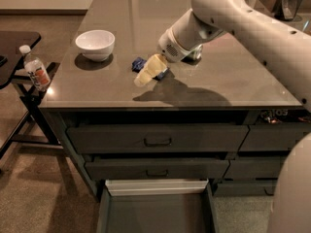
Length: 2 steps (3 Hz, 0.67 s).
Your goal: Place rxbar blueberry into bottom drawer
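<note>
The white bowl (95, 43) stands on the grey bench (233, 84), toward its left side; everything else is placed from it. Right of the bowl, and slightly nearer the bench's front edge, lies the rxbar blueberry (138, 63), flat on the bench top; only its dark blue ends show, one on each side of the gripper. The gripper (144, 76) is cream-coloured and slants down and to the left over the middle of the bar; it is still held above the wrapper. Whether the gripper is spread or pressed together I cannot tell; it reads as a single pale shape. The white arm (233, 18) runs from the gripper up and to the right, away from the bowl, and casts a dark shadow on the bench just in front of the bar.

Below the bowl, in the bench's front face, sit two shallow drawers with handles, the upper drawer (158, 140) and the middle drawer (156, 170), both pushed in; lower still, below and right of the bowl, the bottom drawer (155, 215) is pulled out, dark inside, with a white rim at its back. Left of the bowl, off the bench, a small bottle (36, 72) with a white cap stands upright on a dark side stand (14, 42).
</note>
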Tool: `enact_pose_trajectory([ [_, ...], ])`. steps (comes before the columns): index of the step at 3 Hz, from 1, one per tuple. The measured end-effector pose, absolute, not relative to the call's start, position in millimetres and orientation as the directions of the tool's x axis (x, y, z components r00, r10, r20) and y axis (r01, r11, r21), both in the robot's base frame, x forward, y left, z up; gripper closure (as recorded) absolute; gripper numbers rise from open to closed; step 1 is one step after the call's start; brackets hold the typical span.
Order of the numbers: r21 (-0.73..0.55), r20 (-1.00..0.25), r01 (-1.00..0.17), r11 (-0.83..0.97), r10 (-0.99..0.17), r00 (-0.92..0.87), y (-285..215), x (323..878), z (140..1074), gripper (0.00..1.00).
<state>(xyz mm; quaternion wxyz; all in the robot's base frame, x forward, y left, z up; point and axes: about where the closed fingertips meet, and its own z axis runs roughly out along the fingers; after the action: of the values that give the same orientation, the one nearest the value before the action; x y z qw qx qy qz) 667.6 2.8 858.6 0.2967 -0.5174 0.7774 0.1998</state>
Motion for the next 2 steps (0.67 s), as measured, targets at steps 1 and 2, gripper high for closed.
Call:
enact_pose_trajectory([
  [1,0.019,-0.668,-0.919,0.393,-0.679,-0.304,6.5,673.0,850.5,0.0],
  [2,0.021,-0.668,-0.919,0.394,-0.678,-0.306,7.0,673.8,849.0,0.0],
])
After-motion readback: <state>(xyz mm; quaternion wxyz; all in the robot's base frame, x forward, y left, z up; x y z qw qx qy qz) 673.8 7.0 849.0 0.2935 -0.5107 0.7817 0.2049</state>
